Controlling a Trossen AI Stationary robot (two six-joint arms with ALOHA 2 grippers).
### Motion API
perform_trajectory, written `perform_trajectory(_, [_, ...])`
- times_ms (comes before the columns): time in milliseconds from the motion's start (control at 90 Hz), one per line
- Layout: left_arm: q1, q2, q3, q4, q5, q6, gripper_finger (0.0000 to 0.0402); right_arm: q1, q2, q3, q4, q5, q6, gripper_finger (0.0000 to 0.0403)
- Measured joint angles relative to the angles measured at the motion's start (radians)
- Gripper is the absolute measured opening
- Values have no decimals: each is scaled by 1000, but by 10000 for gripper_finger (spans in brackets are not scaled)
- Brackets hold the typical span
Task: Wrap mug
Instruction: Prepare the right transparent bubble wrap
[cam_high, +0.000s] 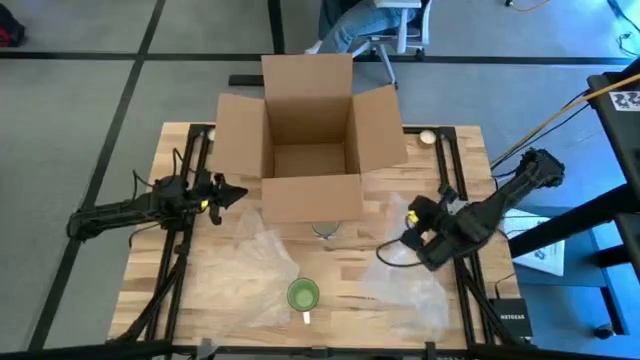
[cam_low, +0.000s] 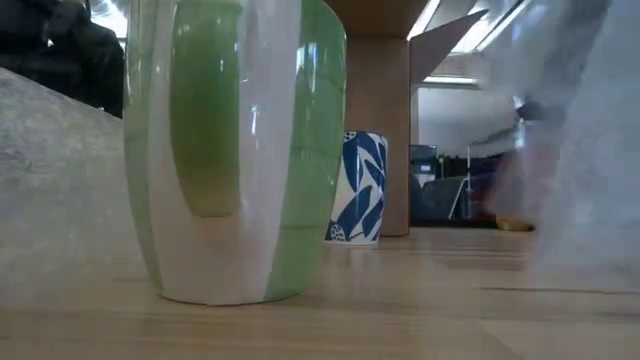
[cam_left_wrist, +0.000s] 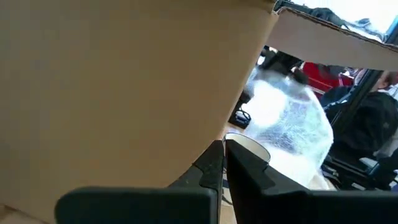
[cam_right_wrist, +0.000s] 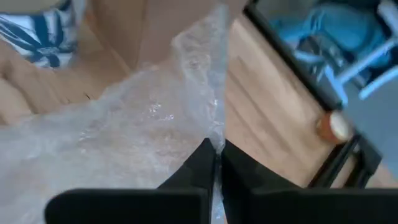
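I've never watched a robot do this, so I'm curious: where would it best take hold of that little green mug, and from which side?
Probably from straight above, pinching the rim. The mug stands upright on the bare table with its mouth open upward. Its pale handle points toward the table's near edge, so one finger could drop inside the rim on the opposite side.

Table (cam_high: 190, 285): box (cam_high: 310, 140), mug (cam_high: 303, 294), bubble-wrap (cam_high: 250, 265).

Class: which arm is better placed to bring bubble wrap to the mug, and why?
Probably the right: the right gripper has its jaws shut on a bubble-wrap sheet. The left gripper waits beside the box.
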Motion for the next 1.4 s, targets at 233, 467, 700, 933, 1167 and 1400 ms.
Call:
perform_trajectory(233, [0, 0, 0, -1, -10, 14, 0, -126, 0, -151, 73, -41, 116, 0])
perform_trajectory(467, [0, 0, 0, -5, -11, 20, 0, -300, -4, -200, 18, -126, 157, 42])
perform_trajectory(700, [0, 0, 0, -4, -10, 12, 0, -357, -47, -125, -81, -128, 106, 151])
perform_trajectory(933, [0, 0, 8, -2, -10, -1, 0, -316, -120, 81, -8, -242, -109, 207])
perform_trajectory(1167, [-21, 0, 19, -7, -19, 23, 0, -99, -113, 136, 476, -379, -361, 211])
perform_trajectory(1400, [-23, 0, 19, -11, -40, 30, 0, 85, 99, 28, 932, -414, -417, 200])
